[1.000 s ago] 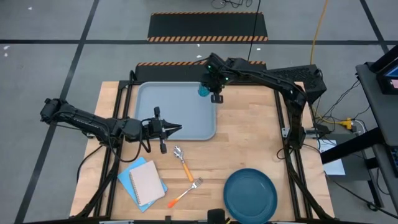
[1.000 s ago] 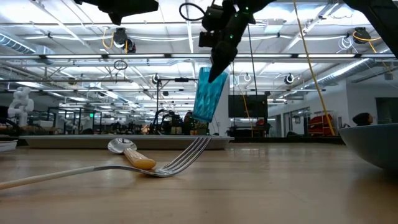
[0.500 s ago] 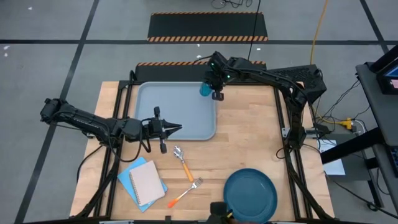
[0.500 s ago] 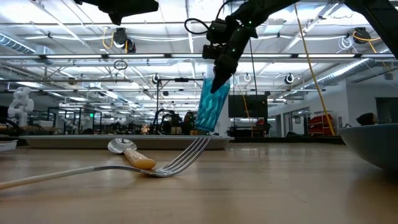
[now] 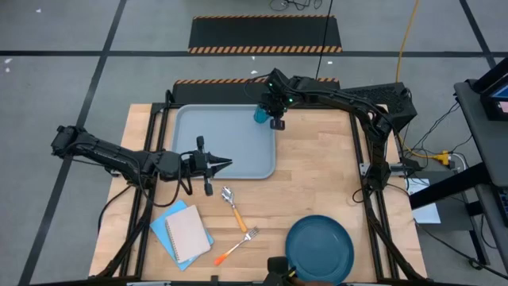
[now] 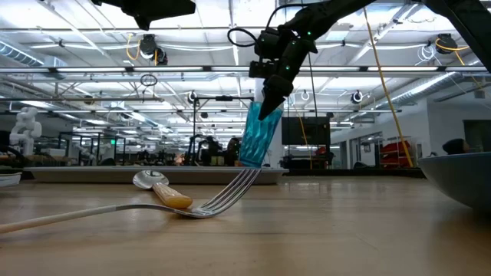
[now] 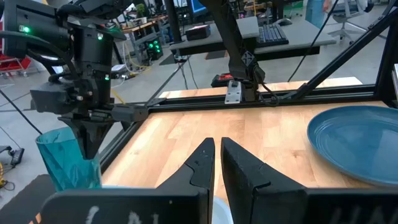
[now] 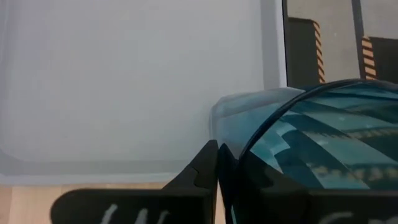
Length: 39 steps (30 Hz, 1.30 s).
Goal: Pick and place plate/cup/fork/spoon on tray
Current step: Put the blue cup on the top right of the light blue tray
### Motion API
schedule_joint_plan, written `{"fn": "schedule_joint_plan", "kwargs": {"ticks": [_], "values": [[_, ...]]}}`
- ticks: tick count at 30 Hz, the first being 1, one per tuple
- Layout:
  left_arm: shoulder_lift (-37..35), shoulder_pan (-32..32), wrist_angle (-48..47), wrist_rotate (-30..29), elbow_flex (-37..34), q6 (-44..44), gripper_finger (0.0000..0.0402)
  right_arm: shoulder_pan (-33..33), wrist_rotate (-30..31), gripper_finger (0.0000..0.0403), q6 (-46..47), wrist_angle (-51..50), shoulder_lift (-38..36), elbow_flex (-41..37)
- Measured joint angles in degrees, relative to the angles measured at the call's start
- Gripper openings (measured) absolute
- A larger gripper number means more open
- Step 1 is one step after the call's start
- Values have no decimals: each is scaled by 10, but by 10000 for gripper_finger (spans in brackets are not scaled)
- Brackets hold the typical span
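Observation:
My right gripper (image 5: 274,113) is shut on the translucent teal cup (image 5: 259,116) over the far right corner of the grey-blue tray (image 5: 206,131). The low view shows the cup (image 6: 259,139) tilted below the gripper (image 6: 270,101); it also shows in the left wrist view (image 7: 62,160). My left gripper (image 5: 227,164) is shut and empty over the tray's near middle part. The spoon (image 5: 233,206), the fork (image 5: 236,247) and the dark teal plate (image 5: 319,248) lie on the table, nearer than the tray. My right gripper holds the cup by its rim (image 8: 249,146), with the wall between its two fingers, one inside and one outside. The fingers come from above, slanting down. The cup hangs tilted below them; whether its base touches the tray, I cannot tell.
A blue-and-white notebook (image 5: 184,232) lies at the near left of the table. The plate also shows in the left wrist view (image 7: 354,140). Bare wood lies to the right of the tray.
My right gripper has gone down with the cup over the tray's far right corner. The cup stays tilted and now hangs lower, close to the tray.

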Motion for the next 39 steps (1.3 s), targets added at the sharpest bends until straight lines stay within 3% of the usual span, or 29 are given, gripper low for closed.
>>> {"fn": "schedule_joint_plan", "kwargs": {"ticks": [14,39], "values": [[0,0,0,0,0,0,33,-7,1,31,-11,11,0,-19],[0,0,0,0,0,0,33,-10,2,173,17,66,0,-19]]}}
